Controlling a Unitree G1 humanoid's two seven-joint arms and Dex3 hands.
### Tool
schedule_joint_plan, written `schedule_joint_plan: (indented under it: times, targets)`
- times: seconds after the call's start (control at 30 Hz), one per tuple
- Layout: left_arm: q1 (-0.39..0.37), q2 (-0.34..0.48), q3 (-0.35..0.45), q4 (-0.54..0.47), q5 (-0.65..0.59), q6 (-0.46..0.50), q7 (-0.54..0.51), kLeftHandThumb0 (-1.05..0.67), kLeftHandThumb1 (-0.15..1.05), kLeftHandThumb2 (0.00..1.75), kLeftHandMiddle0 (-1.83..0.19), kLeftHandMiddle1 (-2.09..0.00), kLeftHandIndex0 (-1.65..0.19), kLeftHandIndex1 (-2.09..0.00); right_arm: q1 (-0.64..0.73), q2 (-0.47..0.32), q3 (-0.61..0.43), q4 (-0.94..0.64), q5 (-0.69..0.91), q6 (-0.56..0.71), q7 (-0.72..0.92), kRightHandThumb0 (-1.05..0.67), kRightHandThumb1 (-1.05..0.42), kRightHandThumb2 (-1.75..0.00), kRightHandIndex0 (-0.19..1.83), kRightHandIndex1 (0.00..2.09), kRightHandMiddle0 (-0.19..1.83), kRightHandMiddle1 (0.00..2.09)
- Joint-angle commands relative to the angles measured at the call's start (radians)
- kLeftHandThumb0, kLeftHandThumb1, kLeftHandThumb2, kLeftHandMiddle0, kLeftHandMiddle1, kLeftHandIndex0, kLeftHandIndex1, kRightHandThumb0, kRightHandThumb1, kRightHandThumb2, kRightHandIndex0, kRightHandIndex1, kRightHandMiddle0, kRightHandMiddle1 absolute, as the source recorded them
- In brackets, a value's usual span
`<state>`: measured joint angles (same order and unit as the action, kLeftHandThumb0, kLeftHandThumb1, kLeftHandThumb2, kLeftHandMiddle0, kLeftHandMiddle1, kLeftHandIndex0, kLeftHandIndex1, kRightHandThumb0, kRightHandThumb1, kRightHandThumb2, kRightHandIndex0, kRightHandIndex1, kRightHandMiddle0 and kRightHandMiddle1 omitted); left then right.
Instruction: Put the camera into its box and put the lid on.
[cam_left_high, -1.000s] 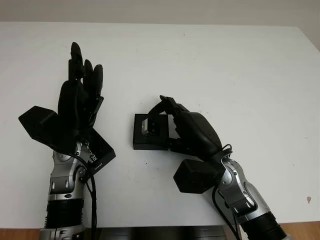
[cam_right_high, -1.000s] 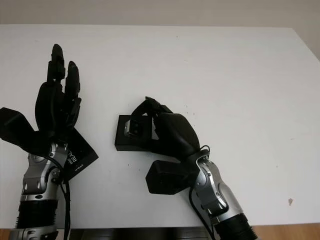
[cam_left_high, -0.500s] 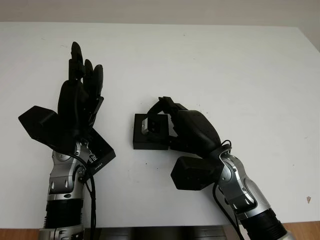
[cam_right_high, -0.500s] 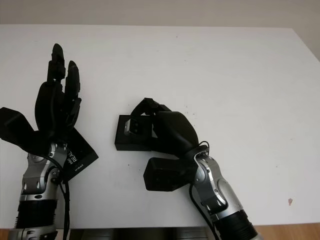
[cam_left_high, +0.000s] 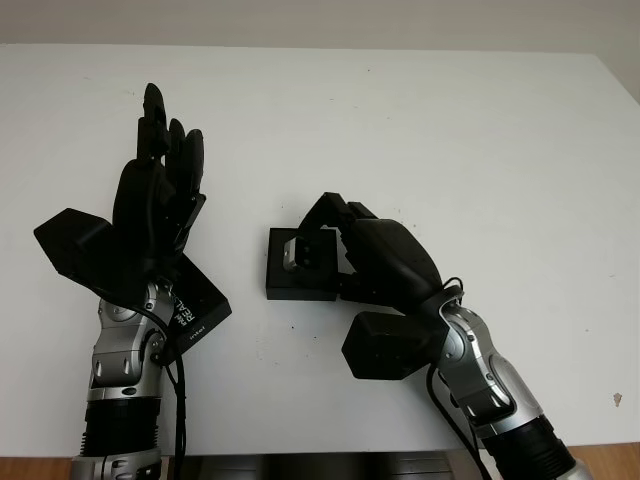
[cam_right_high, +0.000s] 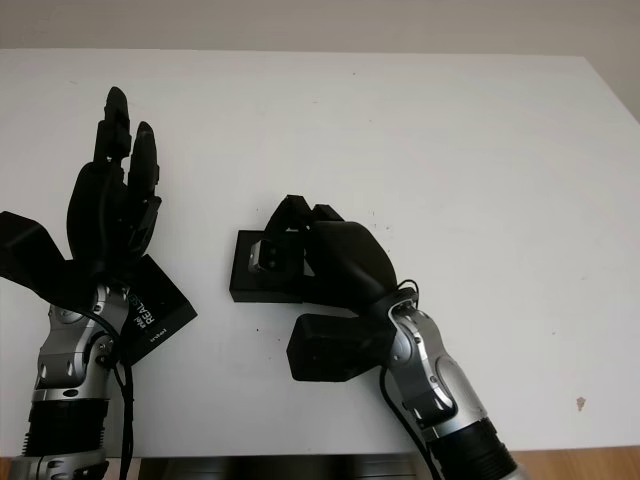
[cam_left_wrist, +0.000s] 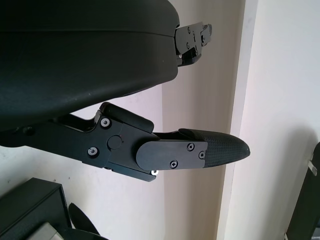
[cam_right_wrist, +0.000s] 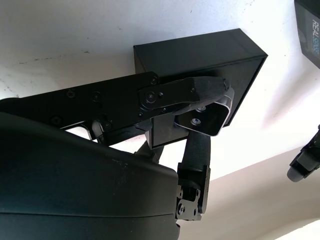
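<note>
Left eye view places the camera (cam_left_high: 303, 255) inside its box (cam_left_high: 300, 264) on the tabletop (cam_left_high: 480, 160), directly under the fingertips of our right hand (cam_left_high: 385, 265). We judge the seating step nearly done: we close our right hand's fingers on the camera, then fetch the lid (cam_left_high: 195, 305). Our right hand's fingers curl over the box's far rim; we cannot tell whether they grip the camera. Our left hand (cam_left_high: 155, 215) is open, raised above the lid.
</note>
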<state>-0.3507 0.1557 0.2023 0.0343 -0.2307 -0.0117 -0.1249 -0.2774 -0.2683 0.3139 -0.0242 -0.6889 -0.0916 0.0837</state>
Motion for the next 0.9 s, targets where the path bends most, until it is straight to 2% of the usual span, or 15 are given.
schedule_joint_plan:
  times: [0.0, 0.13, 0.27, 0.47, 0.87]
  targets:
    - [0.006, 0.002, -0.002, -0.017, 0.005, -0.010, 0.000, -0.72, 1.05, 0.42, 0.19, 0.00, 0.19, 0.00, 0.018, -0.010, 0.012, -0.007, 0.003, -0.004, 0.006, -0.29, -1.05, -0.11, 0.02, 1.07, 0.29, 2.03]
    - [0.006, 0.000, -0.001, -0.020, -0.002, -0.001, -0.001, -0.73, 1.05, 0.42, 0.19, 0.00, 0.19, 0.00, 0.018, 0.000, 0.004, 0.008, 0.024, -0.027, -0.021, -0.29, -1.05, -0.11, 0.01, 1.11, 0.27, 2.05]
    - [0.006, 0.003, -0.004, -0.019, 0.005, 0.004, 0.002, -0.74, 1.05, 0.42, 0.19, 0.00, 0.19, 0.00, 0.017, 0.021, -0.010, 0.027, 0.071, -0.046, -0.050, -0.28, -1.05, -0.13, -0.06, 1.14, 0.11, 2.03]
    - [0.002, -0.009, 0.002, -0.008, -0.006, -0.002, 0.006, -0.74, 1.05, 0.37, 0.19, 0.00, 0.19, 0.00, -0.007, 0.056, -0.023, 0.095, 0.140, -0.096, -0.109, -0.29, -1.05, -0.18, -0.09, 1.15, 0.02, 1.99]
    - [0.001, -0.014, 0.007, 0.002, -0.007, -0.014, 0.011, -0.74, 1.05, 0.35, 0.19, 0.00, 0.19, 0.00, -0.049, 0.092, -0.014, 0.157, 0.157, -0.143, -0.168, -0.32, -1.05, -0.22, -0.12, 1.15, 0.02, 2.09]
